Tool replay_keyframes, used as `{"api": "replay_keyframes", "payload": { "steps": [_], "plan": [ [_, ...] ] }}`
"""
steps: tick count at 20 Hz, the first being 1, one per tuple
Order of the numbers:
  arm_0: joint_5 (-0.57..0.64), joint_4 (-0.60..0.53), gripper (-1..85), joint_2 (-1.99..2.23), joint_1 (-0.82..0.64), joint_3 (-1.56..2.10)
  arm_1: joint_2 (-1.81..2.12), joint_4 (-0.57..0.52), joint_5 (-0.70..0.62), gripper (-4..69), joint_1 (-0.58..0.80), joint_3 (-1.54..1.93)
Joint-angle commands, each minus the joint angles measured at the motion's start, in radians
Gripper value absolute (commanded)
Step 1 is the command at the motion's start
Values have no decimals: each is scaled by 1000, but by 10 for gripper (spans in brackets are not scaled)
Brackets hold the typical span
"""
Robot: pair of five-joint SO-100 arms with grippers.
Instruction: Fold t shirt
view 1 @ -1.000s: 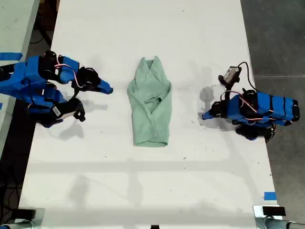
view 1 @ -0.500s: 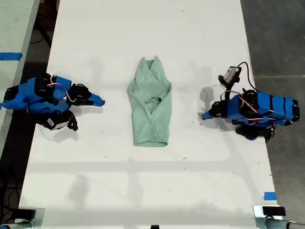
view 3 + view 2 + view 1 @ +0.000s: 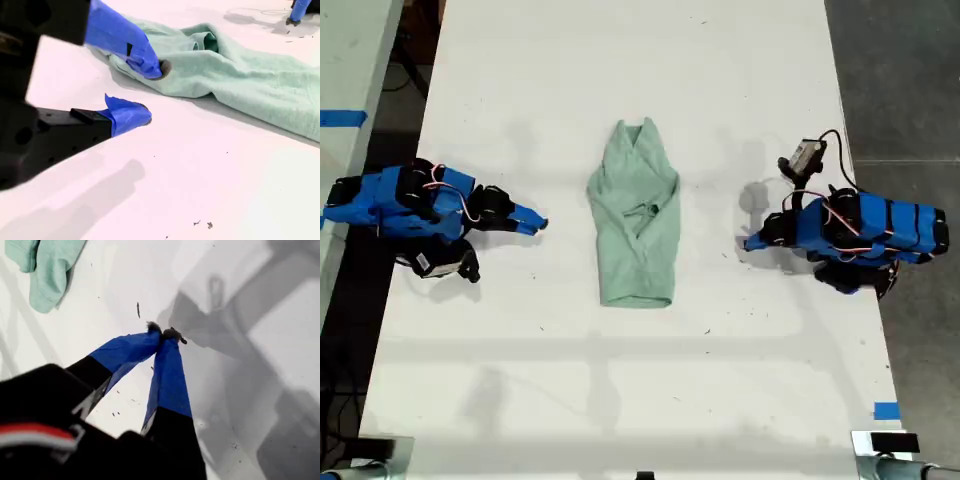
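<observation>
The pale mint-green t shirt (image 3: 638,220) lies folded into a long narrow strip in the middle of the white table, collar end toward the exterior view's top. My first gripper (image 3: 748,243) rests on the table at the exterior view's right, a short way from the shirt. It is shut (image 3: 164,334) with nothing in it, and a corner of the t shirt (image 3: 47,270) shows beyond it. My second gripper (image 3: 535,222) sits low at the exterior view's left. It is open (image 3: 154,92) and empty, just short of the t shirt (image 3: 240,70).
The white table (image 3: 620,60) runs the height of the exterior view, with dark floor past its right edge. A blue tape mark (image 3: 885,410) sits near the exterior view's lower right. A wrist camera on a stalk (image 3: 807,155) stands above the first arm.
The second arm has lowered and drawn back toward the exterior view's left, then edged its gripper slightly toward the shirt. The first arm and the shirt have not moved.
</observation>
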Motion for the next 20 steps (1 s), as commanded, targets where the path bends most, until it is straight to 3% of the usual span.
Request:
{"api": "replay_keyframes", "payload": {
  "steps": [1, 20],
  "plan": [
    [-15, -20, 113, 8, 8, 11, 14, 0, -8, 12, 6, 32],
    [-15, -20, 113, 8, 8, 11, 14, -3, -17, 12, 2, 32]
  ]
}}
